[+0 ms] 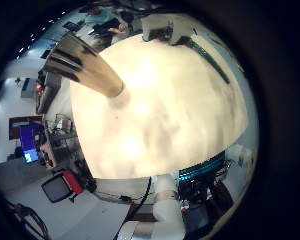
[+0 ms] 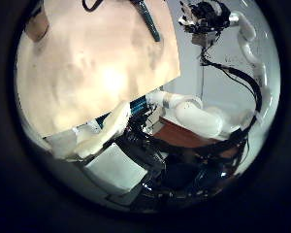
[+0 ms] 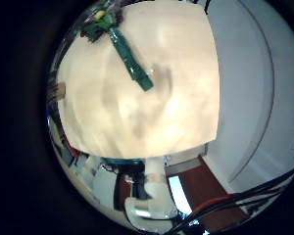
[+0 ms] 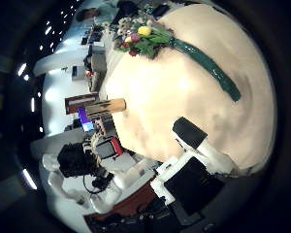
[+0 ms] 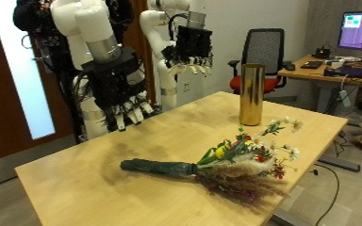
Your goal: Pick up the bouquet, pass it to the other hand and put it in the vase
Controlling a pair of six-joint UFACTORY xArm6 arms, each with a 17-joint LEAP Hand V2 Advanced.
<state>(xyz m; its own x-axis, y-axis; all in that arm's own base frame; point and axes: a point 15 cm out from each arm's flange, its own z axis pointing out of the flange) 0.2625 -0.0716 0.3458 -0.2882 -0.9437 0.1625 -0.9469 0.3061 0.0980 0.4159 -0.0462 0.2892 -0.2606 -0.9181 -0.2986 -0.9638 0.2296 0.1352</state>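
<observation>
Bouquet point(image 5: 225, 160): outside view, flat on worktop point(image 5: 81, 184) near vase point(image 5: 250, 94), light, floppy, blooms fragile, best taken at wrapped stem point(image 5: 156, 168); right thumb-side palm view, same; each robot hand, right point(image 5: 121, 94) and left point(image 5: 189, 45), relaxed-open, empty.

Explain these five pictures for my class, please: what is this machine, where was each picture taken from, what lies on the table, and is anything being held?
The machine is two white robot arms, each ending in a robot hand with fingers. The outside view comes from a fixed camera beside the table. There the nearer arm carries the right robot hand and the farther arm the left robot hand. Both hang above the wooden table with relaxed fingers, holding nothing. The four round pictures come from small wide-angle cameras on the palms, two per hand, looking down at the table. On the table lies a bouquet with its stems in a green wrap. A tall gold vase stands upright further along, apart from the flowers.
</observation>
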